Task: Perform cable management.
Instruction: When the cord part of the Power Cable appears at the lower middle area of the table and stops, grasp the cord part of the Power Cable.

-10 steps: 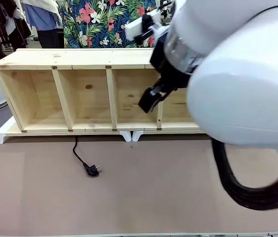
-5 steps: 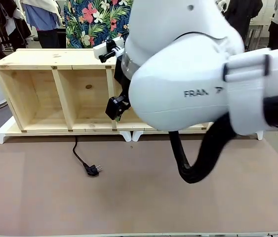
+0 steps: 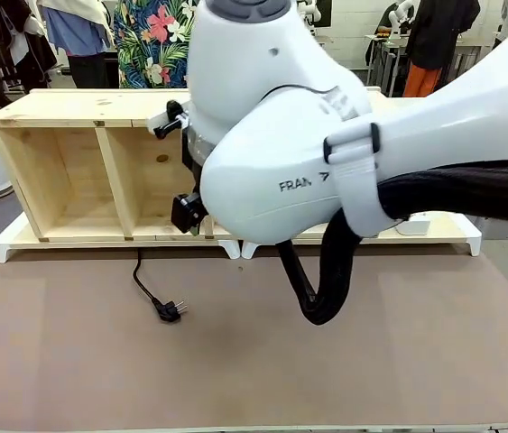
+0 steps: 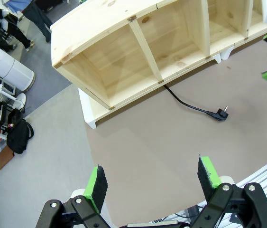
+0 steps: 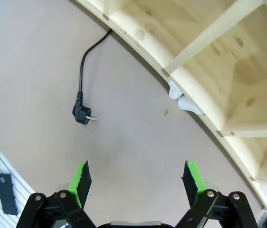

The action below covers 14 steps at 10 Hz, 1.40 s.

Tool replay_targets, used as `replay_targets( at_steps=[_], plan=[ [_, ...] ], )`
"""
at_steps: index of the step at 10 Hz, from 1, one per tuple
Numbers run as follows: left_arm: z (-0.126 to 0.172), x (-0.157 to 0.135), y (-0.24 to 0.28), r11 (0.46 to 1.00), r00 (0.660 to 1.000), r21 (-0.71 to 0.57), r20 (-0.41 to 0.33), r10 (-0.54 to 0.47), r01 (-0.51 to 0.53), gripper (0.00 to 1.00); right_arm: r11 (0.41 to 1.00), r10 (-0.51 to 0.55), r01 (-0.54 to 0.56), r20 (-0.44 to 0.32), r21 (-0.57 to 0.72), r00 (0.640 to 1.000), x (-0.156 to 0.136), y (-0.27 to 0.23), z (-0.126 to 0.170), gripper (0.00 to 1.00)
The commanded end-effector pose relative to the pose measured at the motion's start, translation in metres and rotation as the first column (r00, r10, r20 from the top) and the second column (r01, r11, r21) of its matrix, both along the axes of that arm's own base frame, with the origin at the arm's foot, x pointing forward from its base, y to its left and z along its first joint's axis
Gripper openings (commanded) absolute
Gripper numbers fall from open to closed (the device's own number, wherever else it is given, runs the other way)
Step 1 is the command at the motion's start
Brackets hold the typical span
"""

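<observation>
The cable is a thin black cord that comes out from under the wooden shelf and ends in a black plug lying on the brown table. My right gripper hangs in front of the shelf's second compartment, above and to the right of the plug. In the right wrist view the right gripper is open and empty, with the cable and plug ahead on its left. My left gripper is open and empty, high above the table, far from the plug.
The shelf lies on its side on white feet along the table's far half. A small white power strip sits by its right end. People stand behind the shelf. A white cylindrical appliance and a black bag are on the floor.
My right arm has swung left across the front view, carrying its open gripper from the third compartment to the second, closer to the cable. The cable has not moved.
</observation>
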State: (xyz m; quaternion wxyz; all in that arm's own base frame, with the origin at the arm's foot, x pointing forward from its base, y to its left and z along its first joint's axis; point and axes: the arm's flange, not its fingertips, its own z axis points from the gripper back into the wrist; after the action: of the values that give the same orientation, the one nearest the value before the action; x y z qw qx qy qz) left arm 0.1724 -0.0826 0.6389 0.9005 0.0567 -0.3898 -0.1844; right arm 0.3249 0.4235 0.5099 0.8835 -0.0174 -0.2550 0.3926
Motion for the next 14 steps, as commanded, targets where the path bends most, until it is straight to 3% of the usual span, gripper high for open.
replay_targets(
  at_steps=[1, 14],
  plan=[
    [0.001, 0.002, 0.000, 1.000, 1.000, -0.002, 0.008, -0.006, 0.006, 1.00, 0.999, -0.012, 0.012, 0.004, -0.050, 1.000, 0.008, 0.025, -0.008, 1.00],
    [0.001, 0.002, 0.000, 1.000, 1.000, -0.002, 0.008, -0.006, 0.006, 1.00, 0.999, 0.025, -0.025, -0.016, -0.036, 1.000, 0.013, 0.021, -0.009, 1.00]
  ],
)
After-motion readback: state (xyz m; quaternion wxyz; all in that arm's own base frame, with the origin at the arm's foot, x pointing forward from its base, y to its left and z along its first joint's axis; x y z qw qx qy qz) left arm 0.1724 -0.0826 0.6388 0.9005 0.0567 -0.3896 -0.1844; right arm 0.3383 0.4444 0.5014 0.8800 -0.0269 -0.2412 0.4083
